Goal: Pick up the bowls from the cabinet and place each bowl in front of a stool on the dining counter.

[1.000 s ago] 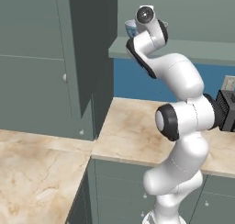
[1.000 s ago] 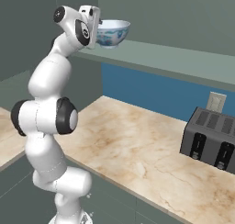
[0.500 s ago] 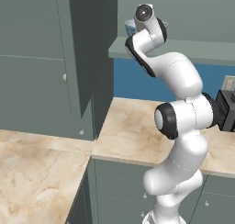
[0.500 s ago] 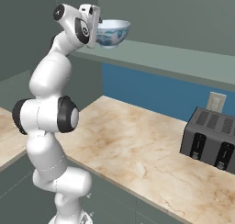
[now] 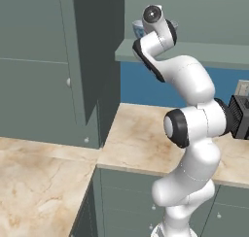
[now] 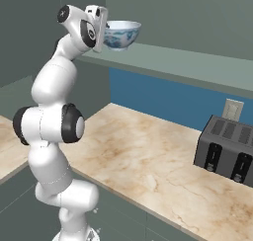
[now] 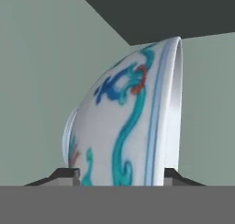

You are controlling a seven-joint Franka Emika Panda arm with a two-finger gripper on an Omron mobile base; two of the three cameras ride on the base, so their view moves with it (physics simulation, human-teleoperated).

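A white bowl (image 6: 123, 33) with a blue painted pattern stands on the shelf board of the grey-green cabinet (image 6: 173, 60). My gripper (image 6: 105, 30) is raised to that shelf, against the bowl's left side. In the hand view the bowl (image 7: 128, 126) appears rolled on its side, rim to the right, with one fingertip against each side of it and my gripper (image 7: 120, 172) shut on it. In the left base view the hand hides most of the bowl (image 5: 137, 28), and the cabinet shelf (image 5: 209, 52) runs off to the right.
A dark toaster (image 6: 225, 146) sits on the marble worktop (image 6: 148, 156) below the shelf, to the right. A tall cabinet door (image 5: 34, 61) with a small knob stands at the left, and the worktop (image 5: 48, 182) turns a corner there.
The jaws have closed in on the bowl. The arm and the bowl stay where they were.
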